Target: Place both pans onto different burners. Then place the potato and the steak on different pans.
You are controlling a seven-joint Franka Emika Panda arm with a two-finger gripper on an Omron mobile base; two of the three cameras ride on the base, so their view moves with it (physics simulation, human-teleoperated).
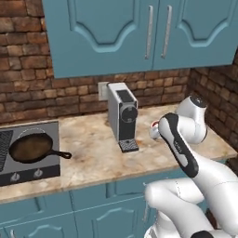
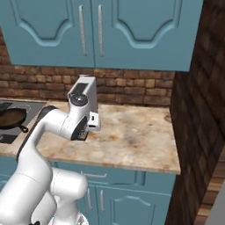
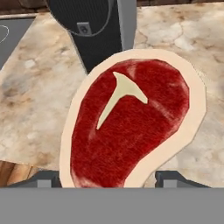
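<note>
The steak [image 3: 131, 127], dark red with a pale rim and a whitish T-shaped bone, sits between my gripper's [image 3: 107, 179] two tips, which hold it by its lower end well above the counter. From the left base view a bit of the steak [image 1: 153, 127] shows behind my forearm. My gripper [image 2: 89, 126] hangs high in front of the coffee machine [image 2: 85, 99]. The brown-insided skillet [image 1: 30, 148] with a black handle rests on a burner of the dark cooktop [image 1: 46, 174]; the skillet [image 2: 11, 117] also shows at the left edge of the right base view. The potato and the black pan are out of view.
The grey coffee machine [image 1: 122, 116] stands mid-counter, just behind the steak, and its dark front [image 3: 94, 35] rises close ahead of my hand. A brick wall [image 2: 193, 132] closes the counter's right end. Blue cabinets [image 1: 139, 32] hang overhead. Marble counter [image 1: 88, 148] lies between the machine and the cooktop.
</note>
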